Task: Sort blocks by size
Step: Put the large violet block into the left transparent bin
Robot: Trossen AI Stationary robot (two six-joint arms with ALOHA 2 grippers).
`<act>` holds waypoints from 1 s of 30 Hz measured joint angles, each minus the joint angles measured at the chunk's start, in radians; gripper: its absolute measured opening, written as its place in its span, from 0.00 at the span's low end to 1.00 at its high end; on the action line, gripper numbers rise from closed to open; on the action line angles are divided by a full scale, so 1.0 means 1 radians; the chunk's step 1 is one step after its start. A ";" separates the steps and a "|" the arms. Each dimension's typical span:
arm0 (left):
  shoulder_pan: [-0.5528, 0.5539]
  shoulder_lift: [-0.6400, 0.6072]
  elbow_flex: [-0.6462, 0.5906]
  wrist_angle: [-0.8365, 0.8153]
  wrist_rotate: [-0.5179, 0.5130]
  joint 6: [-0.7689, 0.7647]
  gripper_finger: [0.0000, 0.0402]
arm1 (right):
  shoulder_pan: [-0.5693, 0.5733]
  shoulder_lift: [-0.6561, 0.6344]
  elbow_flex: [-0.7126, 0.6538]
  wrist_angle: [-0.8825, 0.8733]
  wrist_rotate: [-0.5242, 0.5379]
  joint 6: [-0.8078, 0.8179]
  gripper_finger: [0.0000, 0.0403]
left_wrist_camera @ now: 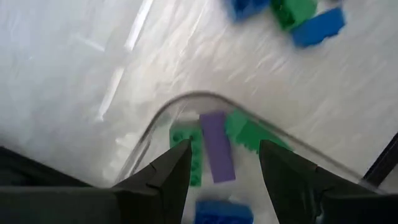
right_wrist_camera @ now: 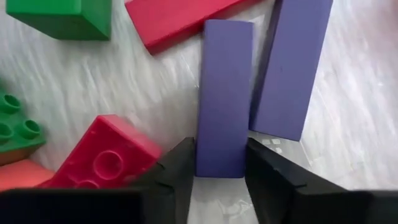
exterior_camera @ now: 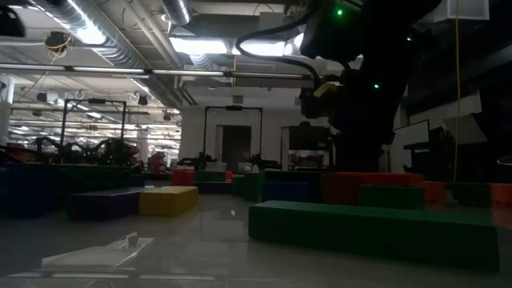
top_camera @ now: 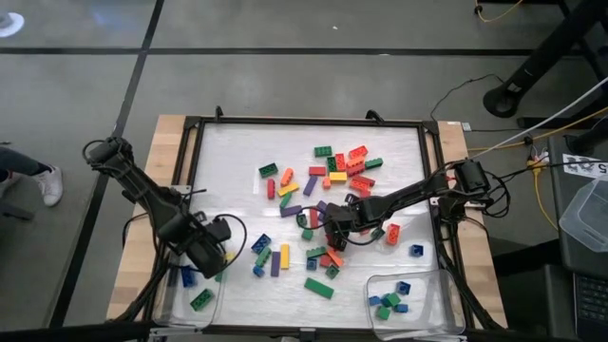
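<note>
Many coloured blocks (top_camera: 328, 185) lie scattered on the white mat, some long, some small and square. My right gripper (top_camera: 334, 236) is down in the near part of the pile, pointing steeply down, shut on a long purple block (right_wrist_camera: 224, 93) that lies flat beside a second purple block (right_wrist_camera: 292, 68). My left gripper (top_camera: 211, 256) hangs open above the far corner of the near-left clear tray (top_camera: 180, 304). Below its fingers (left_wrist_camera: 180, 168) a purple block (left_wrist_camera: 217, 146), green blocks and a blue one lie in that tray. My right gripper pinches the long purple block's two long sides at its end (right_wrist_camera: 217, 163) between its two fingers. The fingers come from above, slanting, and lie across the block. The block lies flat on the mat.
A second clear tray (top_camera: 446, 285) at the near right holds small blue and green blocks. A red block (right_wrist_camera: 106, 158) and a green one (right_wrist_camera: 62, 15) lie close by the right gripper. A black frame (top_camera: 309, 122) borders the mat. A long green block (exterior_camera: 372, 228) lies near the front edge.
</note>
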 joint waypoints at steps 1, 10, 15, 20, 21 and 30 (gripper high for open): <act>0.008 -0.001 0.008 0.008 -0.009 0.016 0.44 | 0.000 0.000 0.000 0.000 0.000 0.000 0.27; 0.094 -0.015 0.047 0.175 -0.135 0.308 0.44 | -0.001 -0.004 0.063 -0.025 -0.002 -0.049 0.24; 0.147 -0.015 0.047 0.318 -0.225 0.550 0.44 | -0.001 -0.004 0.164 -0.047 -0.002 -0.138 0.27; 0.182 -0.015 0.047 0.426 -0.339 0.900 0.44 | -0.001 -0.005 0.257 -0.047 -0.008 -0.239 0.26; 0.186 -0.014 0.047 0.438 -0.366 0.959 0.44 | -0.001 -0.005 0.272 -0.047 -0.017 -0.257 0.26; 0.192 0.080 0.047 0.525 -0.543 1.367 0.44 | -0.001 -0.006 0.402 -0.044 -0.097 -0.313 0.27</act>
